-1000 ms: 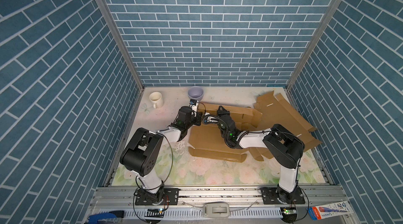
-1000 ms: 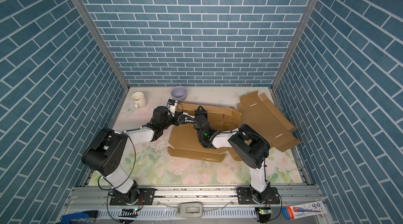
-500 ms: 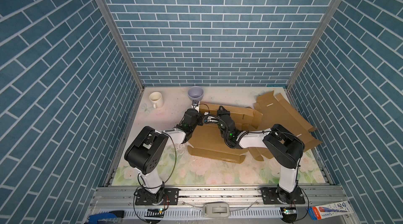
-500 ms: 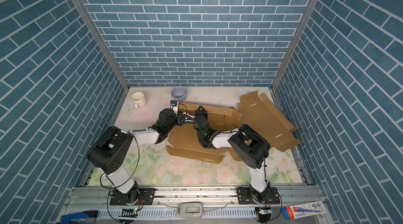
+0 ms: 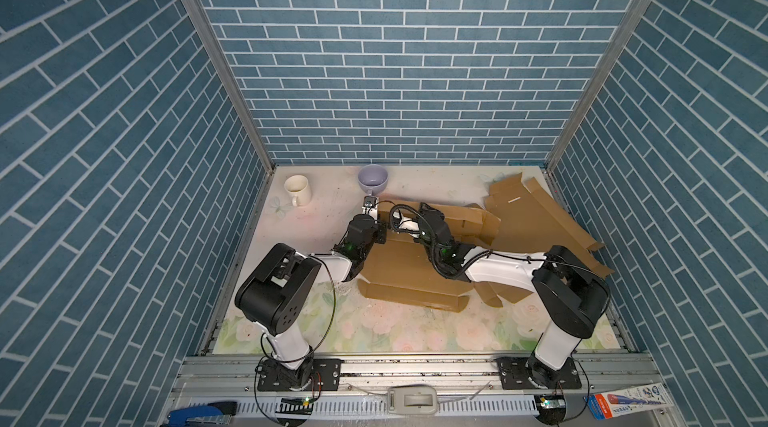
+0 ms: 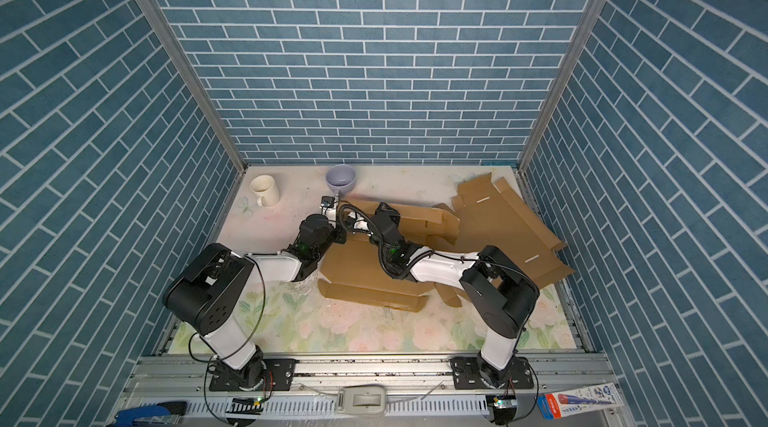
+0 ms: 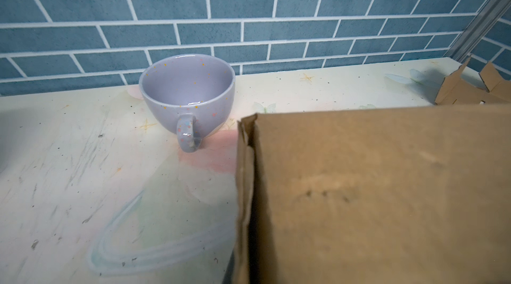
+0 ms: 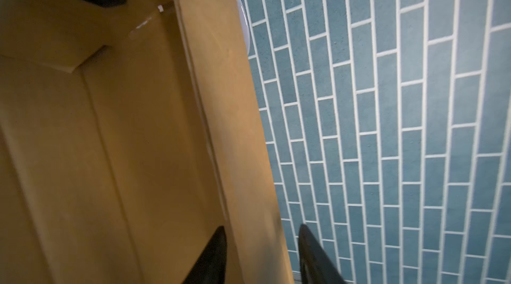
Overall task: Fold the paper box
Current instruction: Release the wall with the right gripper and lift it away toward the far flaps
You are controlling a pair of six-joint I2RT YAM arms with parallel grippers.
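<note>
The brown paper box lies half folded mid-table, its back wall raised. In both top views the two grippers meet at that wall's left end. My left gripper is at the wall's corner. Its fingers do not show in the left wrist view, where the box's corner edge runs down into the jaws, so it is shut on the cardboard. My right gripper is open. Its black fingers stand on either side of the upright wall, with a gap on the outer side.
A purple cup stands just behind the left gripper, close to the box corner. A white mug sits at the back left. The box's own unfolded lid, joined to it, lies at the right. Tiled walls enclose the table.
The left arm has stayed at the box's back-left corner and its gripper has shut there. The right gripper, shut on the back wall before, has opened.
</note>
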